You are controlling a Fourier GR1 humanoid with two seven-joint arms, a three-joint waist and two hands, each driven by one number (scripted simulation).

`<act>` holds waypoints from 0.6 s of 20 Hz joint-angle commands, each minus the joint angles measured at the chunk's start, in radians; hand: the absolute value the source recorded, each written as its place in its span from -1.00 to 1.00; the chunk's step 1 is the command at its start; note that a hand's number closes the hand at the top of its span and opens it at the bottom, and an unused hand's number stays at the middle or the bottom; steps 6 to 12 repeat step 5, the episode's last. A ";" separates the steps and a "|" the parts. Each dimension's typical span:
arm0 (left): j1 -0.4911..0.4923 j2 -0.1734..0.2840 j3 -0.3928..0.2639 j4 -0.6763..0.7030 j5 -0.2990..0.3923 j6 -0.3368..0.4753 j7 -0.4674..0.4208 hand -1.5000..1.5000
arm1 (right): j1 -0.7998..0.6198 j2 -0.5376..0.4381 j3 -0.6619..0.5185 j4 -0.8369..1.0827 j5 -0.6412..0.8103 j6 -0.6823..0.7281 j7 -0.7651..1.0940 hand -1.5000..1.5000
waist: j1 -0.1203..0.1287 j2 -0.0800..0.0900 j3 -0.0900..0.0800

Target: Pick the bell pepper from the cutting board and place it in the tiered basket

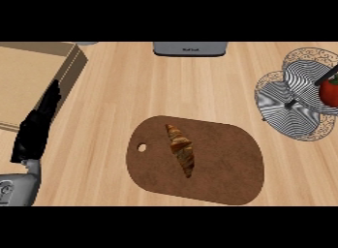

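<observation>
The bell pepper [335, 92] already sits in the tiered basket [285, 104] at the desk's right edge — apparently its upper tier. The left hand [37, 127] rests near the left edge, fingers straight, holding nothing; the right is out of view — best withdrawn without jostling the basket.

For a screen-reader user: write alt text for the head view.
A red bell pepper sits in the wire tiered basket at right. A croissant lies on the brown cutting board, and the left hand rests open at left.
</observation>
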 commanded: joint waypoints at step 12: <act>-0.021 -0.009 -0.016 -0.044 -0.006 -0.013 0.034 0.00 | 0.090 -0.128 -0.060 0.246 -0.011 0.089 -0.264 -1.00 | 0.017 0.006 0.005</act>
